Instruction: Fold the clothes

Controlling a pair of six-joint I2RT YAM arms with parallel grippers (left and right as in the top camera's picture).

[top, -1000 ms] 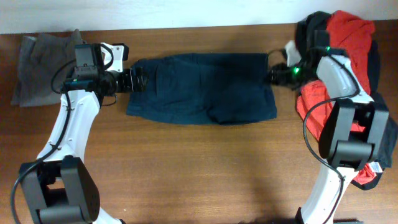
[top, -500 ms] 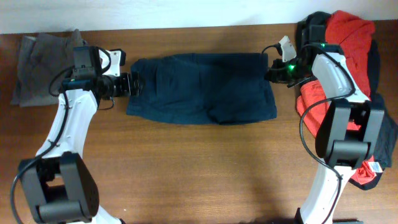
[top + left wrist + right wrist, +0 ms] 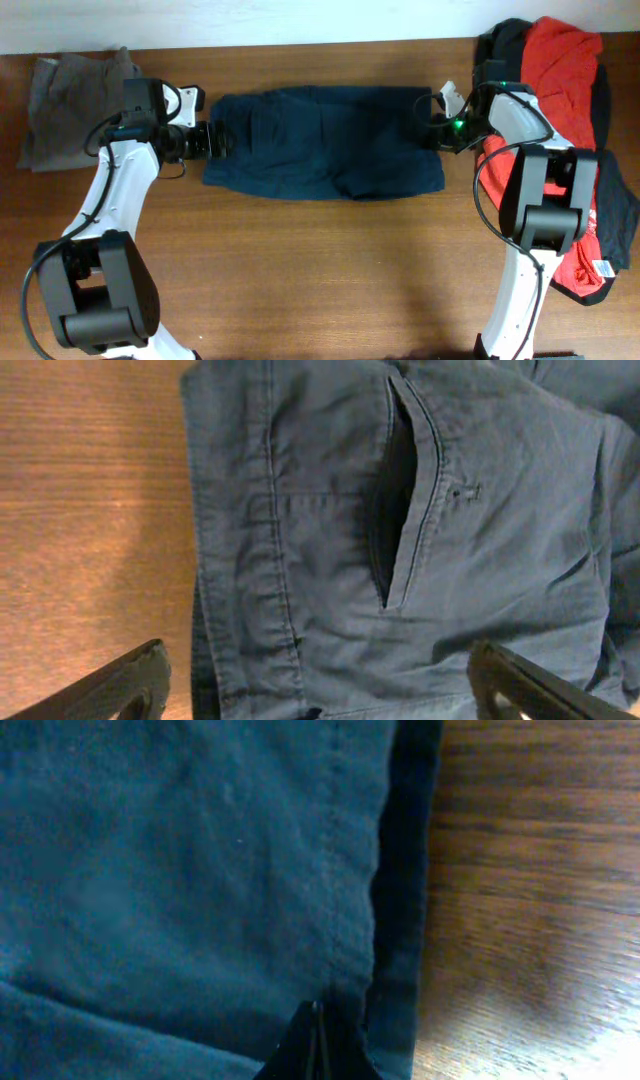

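The left end effector (image 3: pixel 214 140) stands spread wide, its two dark fingers (image 3: pixel 125 680) well apart over the near edge of the navy shorts (image 3: pixel 325 140), and it holds nothing. Just ahead of it lie the seamed waistband and a gaping slit pocket (image 3: pixel 400 500) with stitched edges. The right end effector (image 3: pixel 438 128) is pressed together into a thin dark point at the opposite edge of the shorts, its tip on the stitched hem (image 3: pixel 335 900). Whether any cloth is caught between its fingers I cannot tell. The shorts lie flat between the two end effectors on the brown wood-grain table (image 3: pixel 300 270); they are woven cloth, softly wrinkled. Behind the left end effector lies a crumpled grey garment (image 3: pixel 70 110). Behind the right one is a heap made up of a red T-shirt (image 3: pixel 560 60) and black garments (image 3: pixel 612 205).
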